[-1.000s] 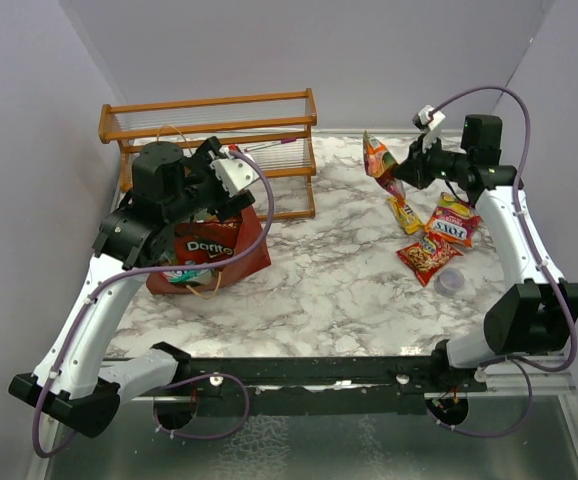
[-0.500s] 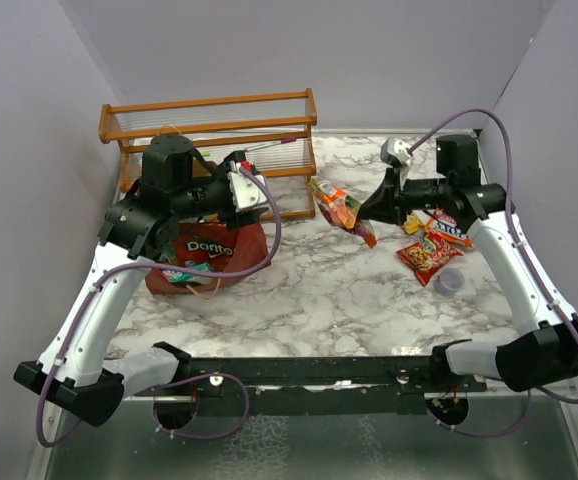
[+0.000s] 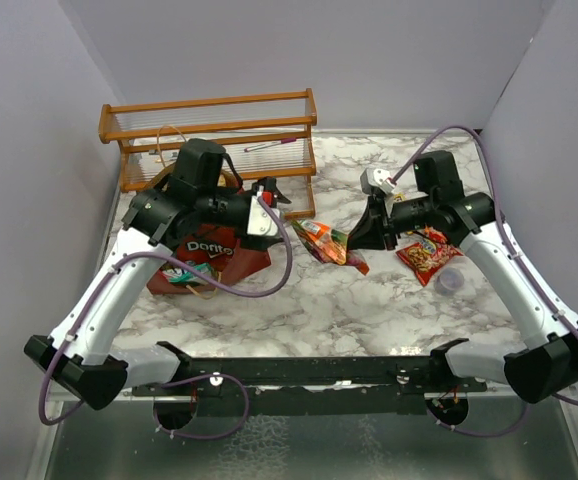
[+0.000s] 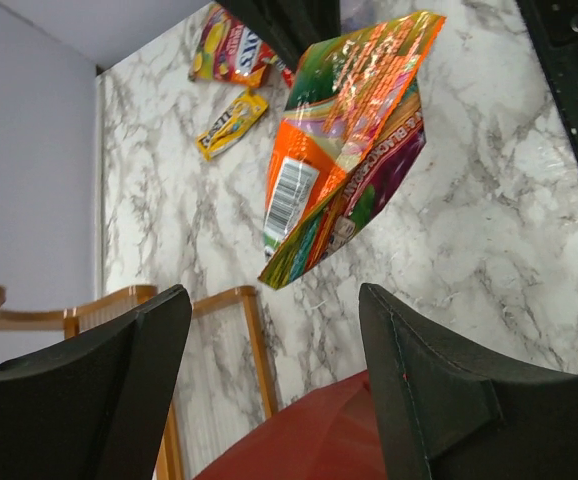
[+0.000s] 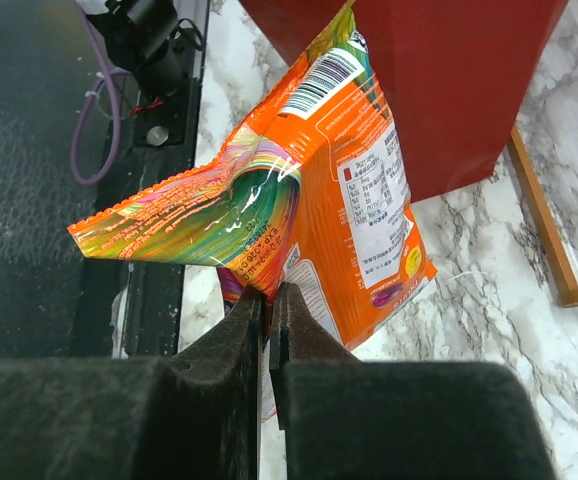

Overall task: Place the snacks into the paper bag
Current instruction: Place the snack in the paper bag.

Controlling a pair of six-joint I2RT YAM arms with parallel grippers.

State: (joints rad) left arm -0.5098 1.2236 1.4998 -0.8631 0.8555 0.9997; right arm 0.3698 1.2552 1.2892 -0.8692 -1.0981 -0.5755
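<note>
The orange packet (image 3: 327, 243) hangs from the right jaws, which are pinched shut on one edge of it. That edge is lost between the pads, and the crumpled print is hard to read. The paper bag (image 3: 252, 262) sits just beyond the packet, its mouth mostly hidden under the left arm. The left jaws stand wide and empty, facing the packet. A second ago the packet hung near the worktop's (image 3: 319, 300) far right corner and has since crossed toward the bag.
</note>
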